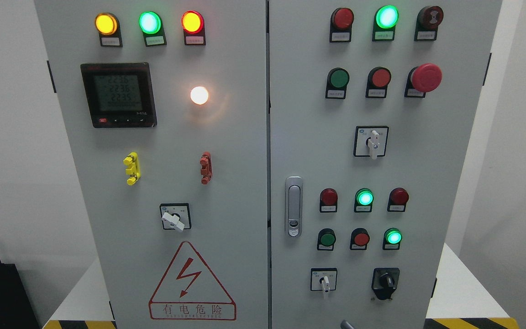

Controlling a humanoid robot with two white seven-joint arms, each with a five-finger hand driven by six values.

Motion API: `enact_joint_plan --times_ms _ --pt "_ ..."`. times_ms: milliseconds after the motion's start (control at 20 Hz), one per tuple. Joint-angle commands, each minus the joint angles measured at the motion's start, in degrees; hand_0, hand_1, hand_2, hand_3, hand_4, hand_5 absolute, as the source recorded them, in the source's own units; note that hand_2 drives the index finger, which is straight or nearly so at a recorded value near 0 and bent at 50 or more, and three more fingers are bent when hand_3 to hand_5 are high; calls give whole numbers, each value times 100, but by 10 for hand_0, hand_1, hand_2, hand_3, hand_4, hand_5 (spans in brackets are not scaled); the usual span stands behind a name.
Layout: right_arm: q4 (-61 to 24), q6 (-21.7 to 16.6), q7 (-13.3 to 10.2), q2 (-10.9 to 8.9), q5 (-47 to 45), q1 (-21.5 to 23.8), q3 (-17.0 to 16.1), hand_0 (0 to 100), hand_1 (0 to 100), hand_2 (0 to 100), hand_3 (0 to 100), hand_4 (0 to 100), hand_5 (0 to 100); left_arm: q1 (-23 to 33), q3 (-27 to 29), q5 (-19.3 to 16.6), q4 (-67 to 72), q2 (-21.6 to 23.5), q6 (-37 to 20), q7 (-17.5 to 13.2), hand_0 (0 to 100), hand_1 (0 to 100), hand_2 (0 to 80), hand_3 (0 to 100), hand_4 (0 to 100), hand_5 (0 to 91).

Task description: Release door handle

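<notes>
Only a small grey tip [346, 324] is seen at the bottom edge, below the right door; whether it belongs to a robot hand, and how its fingers stand, cannot be told. The silver, oblong metal door handle [293, 206] is set flush at the left edge of the grey cabinet's right door [427, 173], untouched, its long axis upright.

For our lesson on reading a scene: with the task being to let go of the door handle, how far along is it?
It looks done: the silver door handle sits flush on the right door with nothing touching it. Nothing is in hand, since neither hand is clearly visible; only a small grey tip shows at the bottom edge. Nothing appears left.
</notes>
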Motion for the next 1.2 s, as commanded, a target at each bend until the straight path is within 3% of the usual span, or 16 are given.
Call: enact_joint_plan --times_ms 0,250,400,500,550,600,750,800,900,1050,1150 --pt "3 -3 2 0 -1 -24 -4 435 22 0 97 45 0 -149 97 0 -1 -2 4 1 120 389 0 0 0 0" --pt "3 -3 -6 0 -1 -15 -12 436 22 0 97 43 0 -149 97 0 -1 7 4 1 120 389 0 0 0 0" --pt "-6 -30 -41 0 -1 20 5 435 23 0 196 124 0 -140 97 0 -1 -2 4 1 120 389 0 0 0 0" --pt "-6 -239 -85 0 87 20 23 433 30 0 282 236 89 -149 97 0 -1 -2 4 1 120 389 0 0 0 0" --pt "3 -441 -155 -9 235 12 23 417 81 0 449 450 313 -149 97 0 -1 -2 4 1 120 389 0 0 0 0" --pt "3 -591 -252 -9 541 -6 23 406 136 0 563 578 586 -149 97 0 -1 7 4 1 120 389 0 0 0 0" --pt "3 -803 -866 -9 1849 -85 49 401 246 0 755 786 847 -149 97 0 -1 -2 4 1 120 389 0 0 0 0" --pt "12 -803 -1033 -9 2350 -155 93 404 254 0 769 803 876 -149 97 0 -1 7 4 1 120 389 0 0 0 0" --pt "56 -803 -1201 -9 3448 -287 233 414 306 0 902 911 966 -149 97 0 -1 7 4 1 120 389 0 0 0 0" --pt "239 -786 -1473 8 4716 -611 462 398 343 0 957 966 990 -149 97 0 -1 -2 4 1 120 389 0 0 0 0" --pt "485 -768 -1501 17 5218 -962 611 378 338 0 981 971 996 -149 97 0 -1 -2 4 1 120 389 0 0 0 0"
